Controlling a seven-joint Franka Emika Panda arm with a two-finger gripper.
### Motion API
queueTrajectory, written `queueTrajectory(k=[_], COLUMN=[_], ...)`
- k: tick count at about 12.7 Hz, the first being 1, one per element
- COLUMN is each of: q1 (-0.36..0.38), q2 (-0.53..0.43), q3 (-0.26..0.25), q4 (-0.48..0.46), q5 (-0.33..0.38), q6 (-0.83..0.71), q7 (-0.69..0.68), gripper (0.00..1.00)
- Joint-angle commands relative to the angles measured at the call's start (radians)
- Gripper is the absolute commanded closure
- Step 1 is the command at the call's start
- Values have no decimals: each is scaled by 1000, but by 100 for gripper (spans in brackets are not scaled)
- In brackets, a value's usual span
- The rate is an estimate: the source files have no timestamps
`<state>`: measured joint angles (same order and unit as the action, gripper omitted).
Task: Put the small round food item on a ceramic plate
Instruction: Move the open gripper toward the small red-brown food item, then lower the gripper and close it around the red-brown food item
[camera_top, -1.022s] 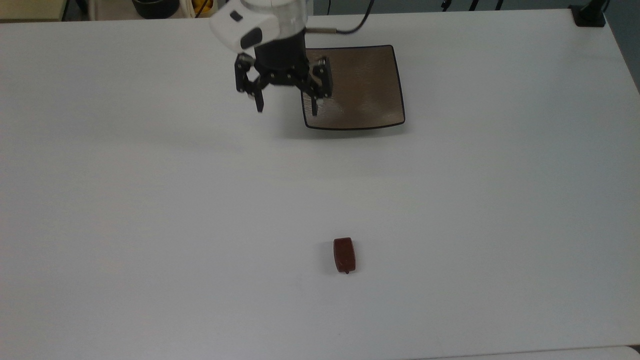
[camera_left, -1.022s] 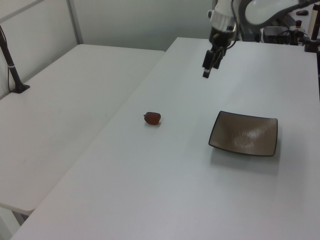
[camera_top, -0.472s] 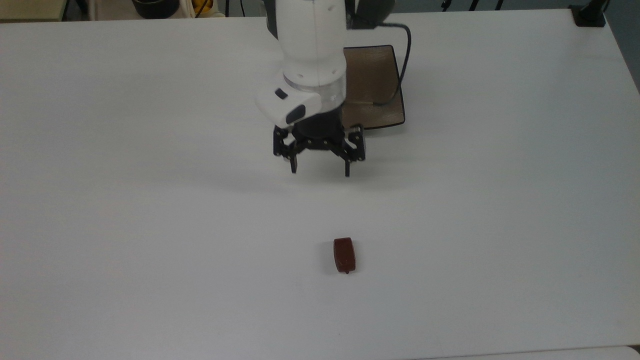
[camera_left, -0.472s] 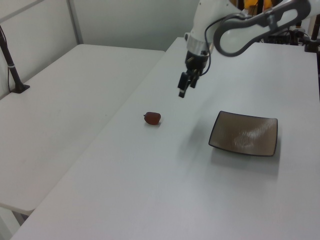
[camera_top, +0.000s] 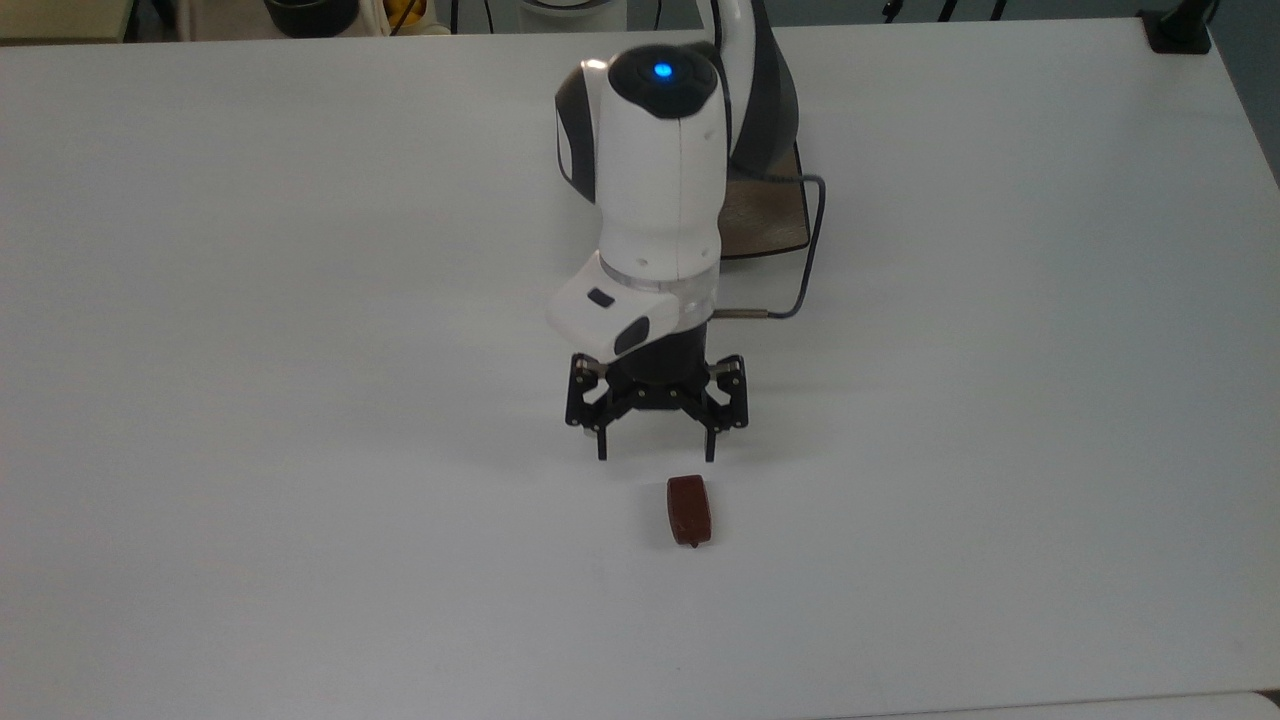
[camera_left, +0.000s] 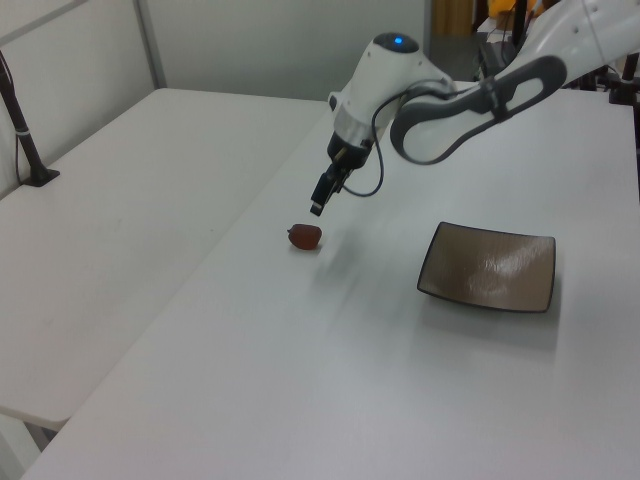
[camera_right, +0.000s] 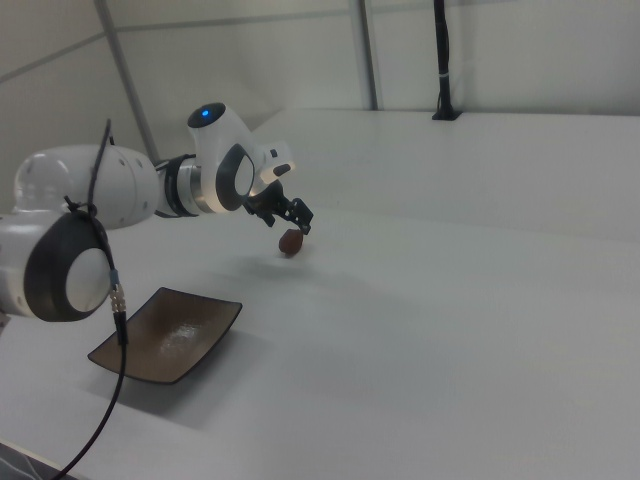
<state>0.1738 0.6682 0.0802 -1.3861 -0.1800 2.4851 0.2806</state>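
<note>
Near the top view's centre: small round food item (camera_top: 688, 510) is lying untouched on table (camera_top: 300, 400); gripper (camera_top: 655, 455), spread open, is being brought from ceramic plate (camera_left: 488, 267), apparently just short of it, grasp pending.

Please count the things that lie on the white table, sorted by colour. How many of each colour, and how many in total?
Reddish-brown: 1, the food lump
Brownish-grey: 1, the square plate
Total: 2
</note>
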Motion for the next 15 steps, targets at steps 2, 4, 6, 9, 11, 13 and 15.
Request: queueTrajectory(k=[2,4,6,9,11,13,15], q1=[3,1,3,1,3,1,-2], q2=[195,218,229,226,222,199,156], q3=[50,58,58,59,62,66,67], q4=[176,179,179,171,168,162,128], q5=[-172,-234,-265,-294,-303,-299,-292], q6=[73,118,127,129,127,117,79], q7=[105,158,160,238,242,242,244], gripper=[0,0,4,82,85,85,84])
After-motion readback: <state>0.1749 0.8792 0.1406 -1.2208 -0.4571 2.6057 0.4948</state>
